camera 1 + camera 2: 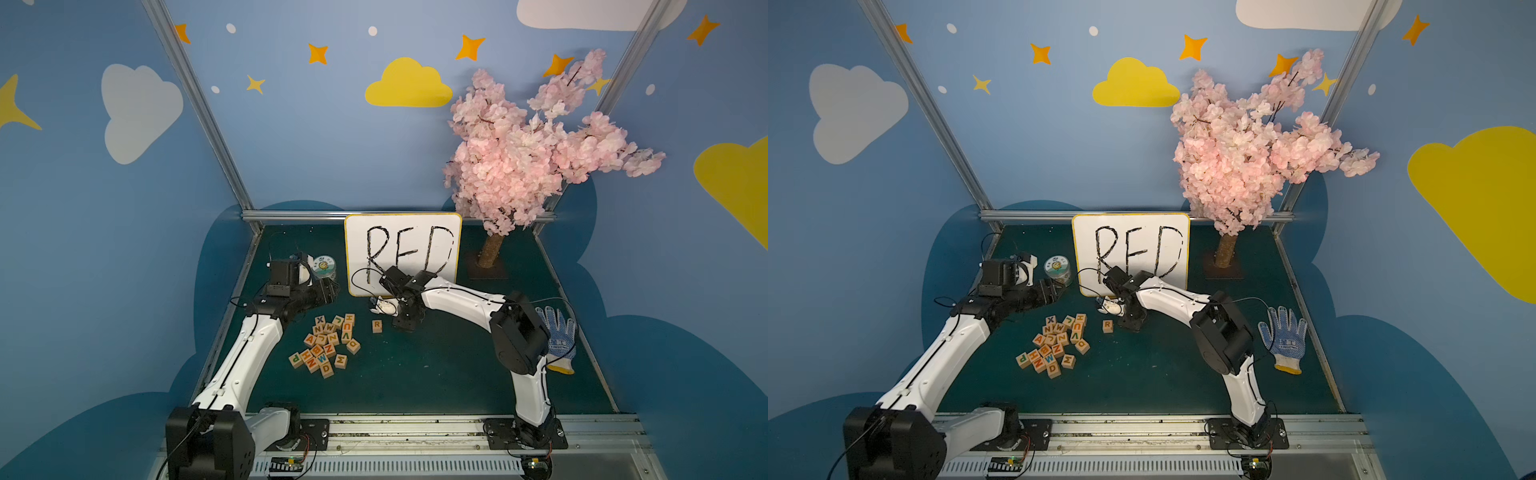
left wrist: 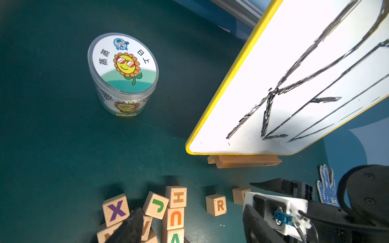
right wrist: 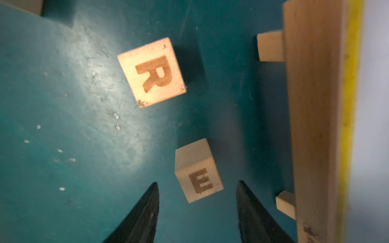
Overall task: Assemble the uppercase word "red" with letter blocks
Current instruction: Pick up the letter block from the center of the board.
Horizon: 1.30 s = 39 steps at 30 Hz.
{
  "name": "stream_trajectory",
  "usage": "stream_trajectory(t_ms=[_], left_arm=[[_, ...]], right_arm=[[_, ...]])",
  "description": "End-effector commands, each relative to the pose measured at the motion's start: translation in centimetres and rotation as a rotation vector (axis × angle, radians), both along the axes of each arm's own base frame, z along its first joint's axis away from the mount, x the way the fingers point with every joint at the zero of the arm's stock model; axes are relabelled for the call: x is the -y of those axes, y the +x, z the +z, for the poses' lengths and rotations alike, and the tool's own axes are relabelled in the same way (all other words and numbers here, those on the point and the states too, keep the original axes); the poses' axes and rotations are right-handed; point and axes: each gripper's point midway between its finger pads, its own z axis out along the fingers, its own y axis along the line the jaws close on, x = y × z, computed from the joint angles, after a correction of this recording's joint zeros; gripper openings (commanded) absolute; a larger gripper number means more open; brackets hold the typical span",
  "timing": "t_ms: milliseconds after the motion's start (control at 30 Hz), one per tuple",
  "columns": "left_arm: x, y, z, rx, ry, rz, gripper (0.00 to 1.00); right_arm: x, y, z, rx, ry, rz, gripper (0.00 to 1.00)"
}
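Two blocks of the word lie out alone. The R point(image 1: 377, 326) stands clear of the pile point(image 1: 326, 345), and the E point(image 3: 199, 170) sits near it, close to the board's wooden stand point(image 3: 311, 105). In both top views I cannot see the E at all, because my right hand point(image 3: 197, 182) covers it. The right wrist view shows that hand's fingers apart, with the E between the tips and a gap on each side. The E is turned a quarter turn from the R.

My left hand point(image 2: 131, 225) is cut off at the frame edge over the pile's far blocks. Its fingers are apart and I see nothing in them. One D point(image 1: 327, 368) shows on the pile's near edge. Bare counter point(image 1: 436, 374) lies open on my side, and the board point(image 1: 403, 249) hems in the far side.
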Motion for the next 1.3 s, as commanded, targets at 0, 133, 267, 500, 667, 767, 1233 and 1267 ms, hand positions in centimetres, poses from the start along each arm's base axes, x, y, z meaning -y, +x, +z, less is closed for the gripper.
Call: stream_trajectory(t_ms=[0,133,267,500,667,767,1233,1267], left_arm=[[0.1,-0.1,0.2,0.013,-0.020,-0.008,0.74],[0.0,-0.2,0.3,0.019,-0.020,-0.003,0.74],[-0.1,-0.1,0.3,0.015,-0.028,-0.002,0.74],[-0.2,-0.1,0.3,0.016,-0.028,0.004,0.73],[-0.2,-0.1,0.3,0.015,-0.029,0.003,0.73],[-0.2,-0.1,0.4,0.019,-0.027,0.002,0.73],[-0.1,-0.3,0.7,0.034,-0.034,-0.006,0.73],[-0.1,-0.3,0.7,0.036,-0.032,-0.007,0.73]], right_arm=[[-0.5,-0.1,-0.5,-0.022,0.000,0.011,0.56],[-0.4,0.5,-1.1,-0.011,-0.009,-0.002,0.53],[-0.4,0.4,-1.6,-0.029,-0.009,-0.013,0.51],[-0.5,0.2,-2.2,-0.046,0.007,-0.030,0.46],[-0.5,-0.2,-2.3,-0.068,0.010,-0.039,0.38],[-0.5,-0.3,-2.3,-0.078,0.010,-0.047,0.29],[-0.9,-0.9,0.4,-0.079,0.075,-0.119,0.14],[-0.9,-1.0,0.5,-0.081,0.075,-0.127,0.13]])
